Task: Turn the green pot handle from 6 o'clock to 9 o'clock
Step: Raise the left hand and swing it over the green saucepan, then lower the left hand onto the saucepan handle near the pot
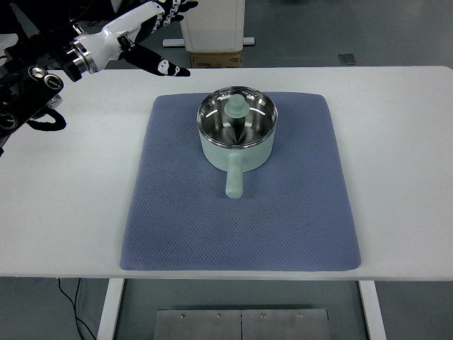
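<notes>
Single steep overhead view, facing the robot

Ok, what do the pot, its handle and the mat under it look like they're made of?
Pot: pale green outside, likely enamel or painted metal; the inside mirrors light like polished steel. Handle: matte green, maybe plastic or silicone, can't tell. Mat: blue-grey, dotted weave, looks like fabric or textured rubber.

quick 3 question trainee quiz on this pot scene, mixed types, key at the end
1. True or false: the green pot sits on the blue mat.
2. The pot handle points to which clock position? A 6, B 9, C 12
3. Fill in: the left hand is ___ the pot.

Key: 1 true. 2 A, toward the near table edge. 3 away from, at the picture's upper left, touching nothing.
</notes>
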